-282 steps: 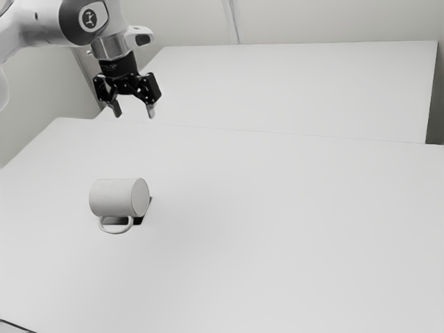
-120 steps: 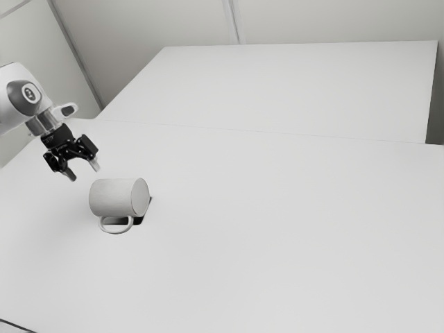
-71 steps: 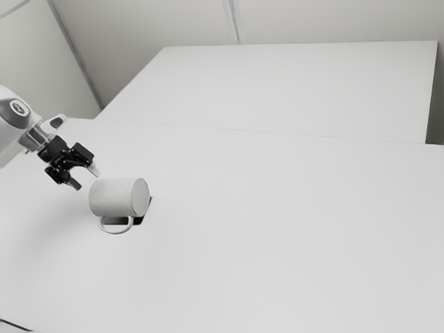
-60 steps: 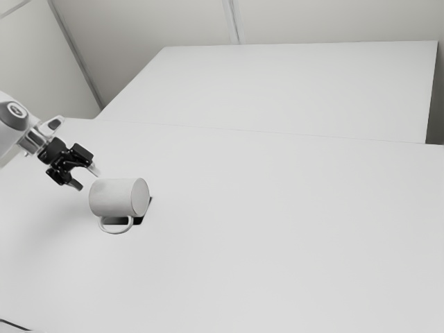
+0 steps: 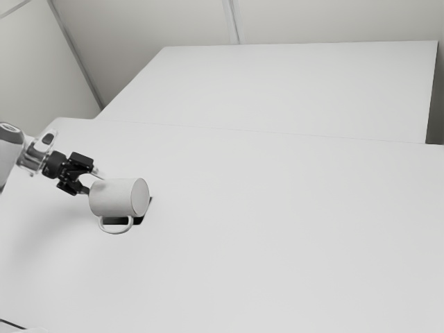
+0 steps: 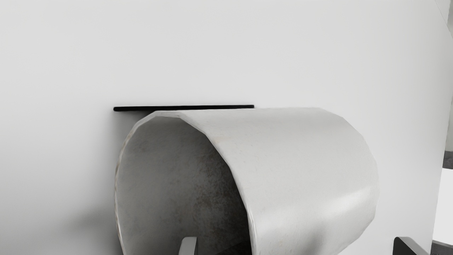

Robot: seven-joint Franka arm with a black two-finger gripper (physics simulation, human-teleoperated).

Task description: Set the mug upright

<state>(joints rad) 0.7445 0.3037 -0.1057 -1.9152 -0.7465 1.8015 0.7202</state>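
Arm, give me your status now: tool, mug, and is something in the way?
Tool open, at the mug's mouth end. Mug on its side, not gripped. Thin dark strip close beside mug, possibly in the way.

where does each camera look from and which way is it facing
Exterior view: beside the grey-white arm, looking down across the white table at the white cylindrical mug lying on its side; the arm and black two-finger gripper enter from the view's left.
Wrist view: mounted by the gripper, looking past its fingertips at the mug's open mouth and the tabletop.
Shared: mug, gripper fingertips, table and the thin black strip by the mug.
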